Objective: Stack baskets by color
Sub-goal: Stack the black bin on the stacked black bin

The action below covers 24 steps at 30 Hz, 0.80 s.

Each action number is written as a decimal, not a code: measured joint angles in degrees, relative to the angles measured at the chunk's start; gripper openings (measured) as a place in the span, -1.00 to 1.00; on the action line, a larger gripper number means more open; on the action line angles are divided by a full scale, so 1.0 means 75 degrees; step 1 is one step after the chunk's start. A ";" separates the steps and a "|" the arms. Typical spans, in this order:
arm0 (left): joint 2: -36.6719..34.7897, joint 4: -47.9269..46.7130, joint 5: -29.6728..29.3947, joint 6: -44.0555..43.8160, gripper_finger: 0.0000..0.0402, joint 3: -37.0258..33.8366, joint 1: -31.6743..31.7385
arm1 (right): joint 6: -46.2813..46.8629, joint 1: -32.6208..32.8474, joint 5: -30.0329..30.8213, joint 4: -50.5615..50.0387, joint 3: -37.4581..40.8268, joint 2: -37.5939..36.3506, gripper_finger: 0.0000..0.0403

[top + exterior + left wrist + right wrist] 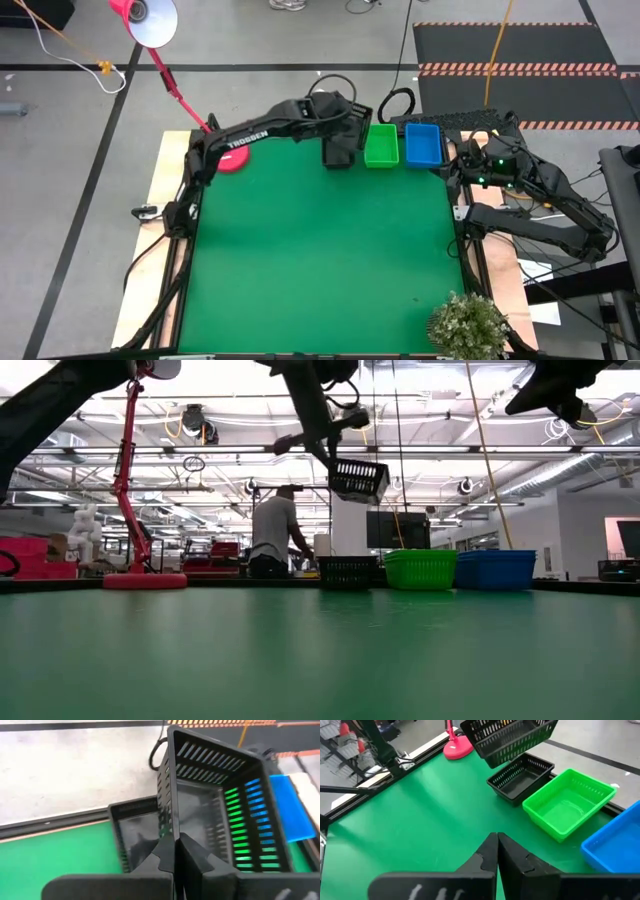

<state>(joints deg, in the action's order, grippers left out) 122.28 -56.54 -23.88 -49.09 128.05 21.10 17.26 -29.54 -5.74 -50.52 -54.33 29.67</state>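
The black basket [507, 737] I carry hangs in the air, tilted, just above the black stack [521, 777] resting at the far edge of the bench [320, 260]. My left gripper [176, 851] is clamped together on one of its side walls. Beside the black stack sit the green baskets [381, 145], and next to them the blue baskets [423, 144], all in a row. My right gripper [497, 849] waits with its fingers pressed together, holding nothing, over the bench's right side. The risk I see is the tilt: if I let go like this, the basket could catch a corner on the stack's rim and sit crooked, or slide off toward the green ones. The pink lamp base [232, 160] stands well apart.
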 joint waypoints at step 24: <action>0.0003 0.1867 -0.0223 -0.1711 -0.97 -0.2875 0.0355 | -0.1170 0.0000 0.0164 0.0478 0.0000 -0.0006 -1.00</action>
<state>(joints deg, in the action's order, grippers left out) 122.30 -42.54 -25.55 -61.92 106.48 23.76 8.48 -29.54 -4.51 -46.94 -54.33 29.63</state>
